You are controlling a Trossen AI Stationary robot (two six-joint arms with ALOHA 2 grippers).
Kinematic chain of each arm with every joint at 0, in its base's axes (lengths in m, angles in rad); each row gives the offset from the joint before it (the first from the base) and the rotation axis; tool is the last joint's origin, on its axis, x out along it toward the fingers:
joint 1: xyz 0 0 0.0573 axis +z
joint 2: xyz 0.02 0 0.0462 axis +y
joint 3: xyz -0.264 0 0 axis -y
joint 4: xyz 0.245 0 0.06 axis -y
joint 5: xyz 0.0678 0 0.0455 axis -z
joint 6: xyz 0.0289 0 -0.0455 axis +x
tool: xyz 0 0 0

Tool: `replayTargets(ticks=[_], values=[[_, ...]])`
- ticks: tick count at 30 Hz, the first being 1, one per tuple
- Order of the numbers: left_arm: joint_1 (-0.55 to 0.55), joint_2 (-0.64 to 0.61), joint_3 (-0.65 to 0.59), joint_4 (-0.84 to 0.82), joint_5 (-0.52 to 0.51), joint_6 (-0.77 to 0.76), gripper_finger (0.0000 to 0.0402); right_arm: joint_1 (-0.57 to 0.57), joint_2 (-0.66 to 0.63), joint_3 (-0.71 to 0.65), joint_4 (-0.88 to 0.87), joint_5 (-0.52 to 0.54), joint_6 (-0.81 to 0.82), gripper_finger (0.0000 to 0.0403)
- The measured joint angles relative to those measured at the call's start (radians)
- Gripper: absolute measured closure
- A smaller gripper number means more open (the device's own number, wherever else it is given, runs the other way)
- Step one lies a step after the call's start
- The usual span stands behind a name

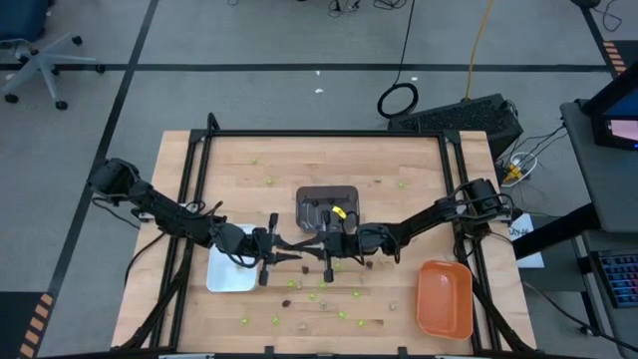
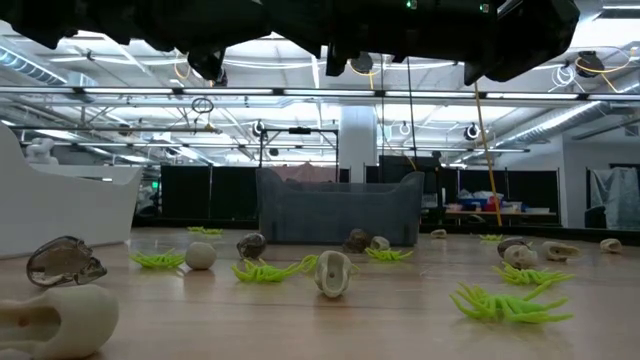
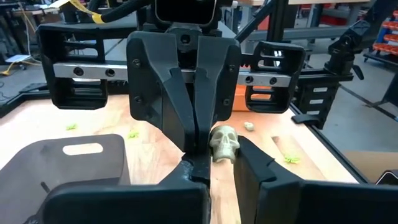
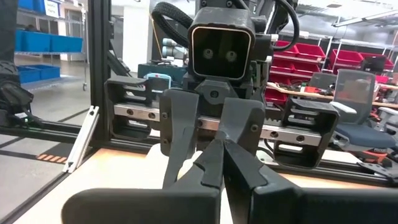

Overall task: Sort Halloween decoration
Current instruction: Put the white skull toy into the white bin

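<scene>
My two grippers meet tip to tip above the table's middle, left gripper (image 1: pixel 291 250) from the left, right gripper (image 1: pixel 307 248) from the right. A pale tan skull trinket (image 3: pixel 224 144) hangs in the air between my left gripper's (image 3: pixel 221 167) own fingertips. My right gripper (image 3: pixel 196 147) is shut, its tips close beside the skull. The right wrist view hides the skull behind my right gripper's (image 4: pixel 221 158) fingers. Lime-green spiders (image 2: pixel 505 300), tan skulls (image 2: pixel 335 272) and dark pieces (image 2: pixel 65 262) lie scattered on the wooden table (image 1: pixel 419 179). My left gripper pinches the skull's two sides (image 3: pixel 237 147) between its fingertips, level, coming from the table's left. The skull is lifted clear of the table, upright, facing the wrist camera. My right gripper's shut fingertips (image 3: pixel 194 134) stand against the skull's side; whether they touch it I cannot tell.
A dark grey tray (image 1: pixel 314 194) stands just beyond the grippers, a white tray (image 1: pixel 227 279) under the left arm at the near left, an orange tray (image 1: pixel 445 299) at the near right. Loose trinkets (image 1: pixel 321 297) cover the near middle.
</scene>
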Motion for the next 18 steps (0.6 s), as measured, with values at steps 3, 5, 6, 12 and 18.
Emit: replayTargets(ticks=[3, 5, 6, 12, 18], values=[[0.0, 0.0, 0.0, -0.002, 0.0, 0.0, 0.0362, 0.0, 0.0, 0.0, 0.0, 0.001, -0.007, 0.0403], [0.0, 0.0, 0.0, -0.011, 0.0, 0.0, 0.0359, 0.0, 0.0, 0.0, -0.004, 0.002, -0.018, 0.0403], [0.0, 0.0, 0.0, -0.015, 0.0, 0.0, 0.0358, 0.0, 0.0, 0.0, -0.005, 0.003, -0.024, 0.0403], [0.0, 0.0, 0.0, -0.018, 0.0, 0.0, 0.0355, 0.0, 0.0, 0.0, -0.005, 0.003, -0.033, 0.0403], [0.0, 0.0, 0.0, -0.044, -0.001, -0.001, 0.0354, 0.002, 0.002, 0.0, -0.012, 0.032, -0.034, 0.0403]])
